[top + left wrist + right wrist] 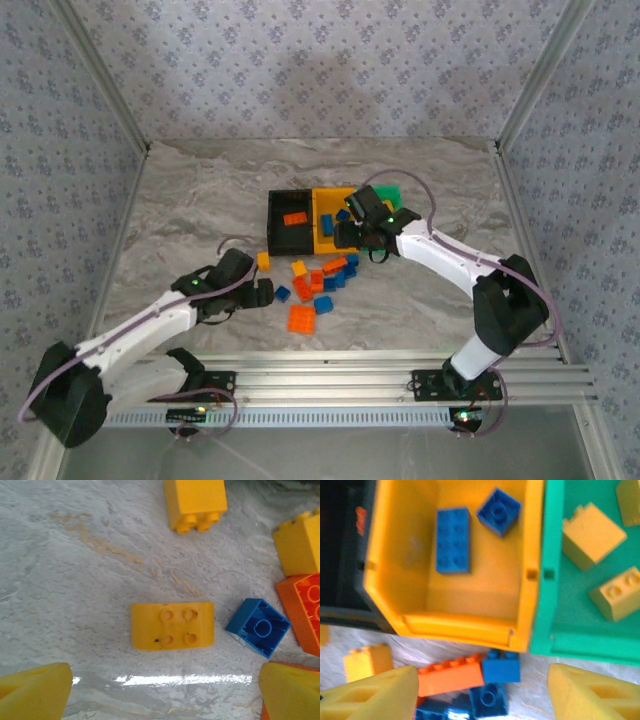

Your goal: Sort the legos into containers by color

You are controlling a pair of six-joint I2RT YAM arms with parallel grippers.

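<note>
1. Legos (320, 282) lie scattered on the marbled table (200, 190), just on the near side of the yellow-orange bin (535, 555); others already sit inside the three joined bins.
2. Over that bin's near wall hangs the right gripper (485, 695), its yellow fingers (375, 695) spread wide with nothing pinched between them.
3. Under the gap, just outside the near wall, a long orange-red brick (451, 675) lies touching a blue brick (501, 667), with more blue pieces crowded against them.
4. Inside the yellow-orange bin a long blue brick (453, 540) lies flat, studs up, and a small blue brick (498, 511) sits just beside it, turned at an angle.
5. Joined to the bin's right side is the green bin (552, 580), which holds three yellow bricks (592, 535).
6. Joined to its left side is the black bin (275, 215), with one orange-red piece (295, 219) in it.
7. Well off to the near-left of the yellow-orange bin, past the scatter, the left gripper (162, 695) hovers low over the table, fingers wide apart and empty.
8. Just ahead of those fingers a yellow rounded piece (172, 626) lies flat with four studs up; a blue cube (258, 626) sits near it, hollow side up, not touching.
</note>
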